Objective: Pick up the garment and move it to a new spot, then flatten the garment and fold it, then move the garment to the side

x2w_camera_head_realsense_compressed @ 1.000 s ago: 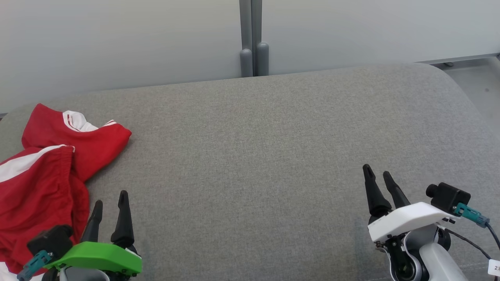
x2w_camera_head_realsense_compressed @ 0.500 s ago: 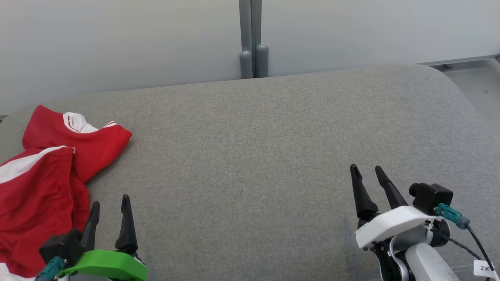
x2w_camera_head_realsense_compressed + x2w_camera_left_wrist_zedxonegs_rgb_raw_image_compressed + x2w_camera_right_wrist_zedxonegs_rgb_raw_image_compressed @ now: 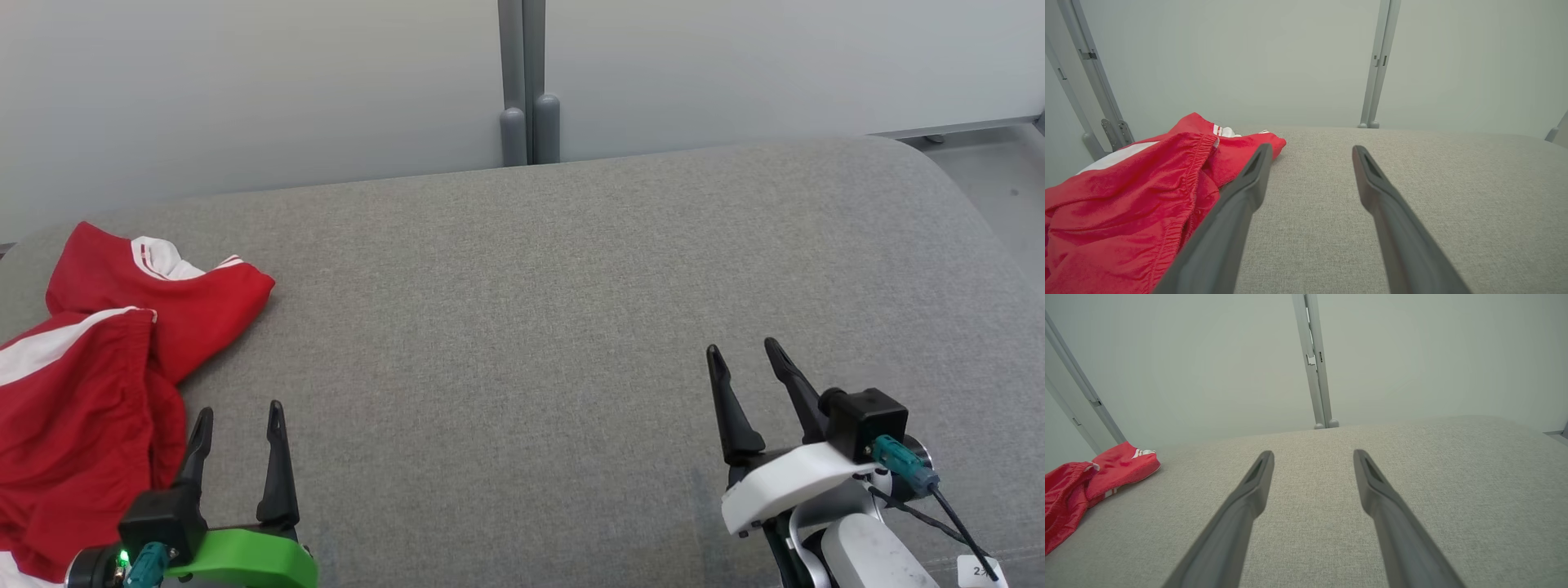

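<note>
A: How are the jaws standing?

B: Both pairs are gaping wide and gripping nothing. The left jaws are hovering over the near left of the grey fabric-covered desk (image 3: 522,269). The right jaws are hovering over its near right.

A: And the garment (image 3: 90,384)?

B: It's red with white stripes, and it's lying crumpled at the desk's left end, just beside the left jaws' outer finger (image 3: 194,457). It's sitting well apart from the right jaws. A pale wall (image 3: 245,82) is rising behind the desk.
</note>
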{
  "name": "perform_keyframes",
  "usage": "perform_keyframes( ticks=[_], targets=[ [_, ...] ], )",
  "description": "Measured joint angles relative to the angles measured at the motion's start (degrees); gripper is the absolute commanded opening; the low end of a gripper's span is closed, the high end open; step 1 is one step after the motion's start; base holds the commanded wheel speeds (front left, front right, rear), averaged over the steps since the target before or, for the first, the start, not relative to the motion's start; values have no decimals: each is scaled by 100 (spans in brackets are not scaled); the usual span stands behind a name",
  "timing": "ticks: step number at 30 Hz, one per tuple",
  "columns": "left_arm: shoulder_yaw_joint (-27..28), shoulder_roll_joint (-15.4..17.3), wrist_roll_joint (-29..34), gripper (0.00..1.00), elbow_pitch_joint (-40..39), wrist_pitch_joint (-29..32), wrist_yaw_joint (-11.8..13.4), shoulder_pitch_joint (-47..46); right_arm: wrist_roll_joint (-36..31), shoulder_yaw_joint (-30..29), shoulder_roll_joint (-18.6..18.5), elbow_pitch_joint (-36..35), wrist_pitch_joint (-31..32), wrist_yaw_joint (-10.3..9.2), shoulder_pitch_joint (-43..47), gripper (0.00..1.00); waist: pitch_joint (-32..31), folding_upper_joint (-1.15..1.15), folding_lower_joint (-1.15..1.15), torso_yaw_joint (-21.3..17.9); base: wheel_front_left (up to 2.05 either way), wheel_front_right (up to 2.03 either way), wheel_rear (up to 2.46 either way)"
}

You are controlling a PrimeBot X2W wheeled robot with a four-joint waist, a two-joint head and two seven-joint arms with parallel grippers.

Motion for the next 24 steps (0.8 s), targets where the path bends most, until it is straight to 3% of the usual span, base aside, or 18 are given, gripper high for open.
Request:
perform_keyframes(
  ticks=[8,24],
  targets=[
    [-48,7,567,100,-38,-166,20,141,-606,138,-22,-69,-168,-53,2,100,-9,0,0,-9,0,0,0],
    [-42,5,568,100,4,-166,18,141,-614,98,-20,-73,-169,-52,3,100,-14,0,0,-8,0,0,0]
  ],
)
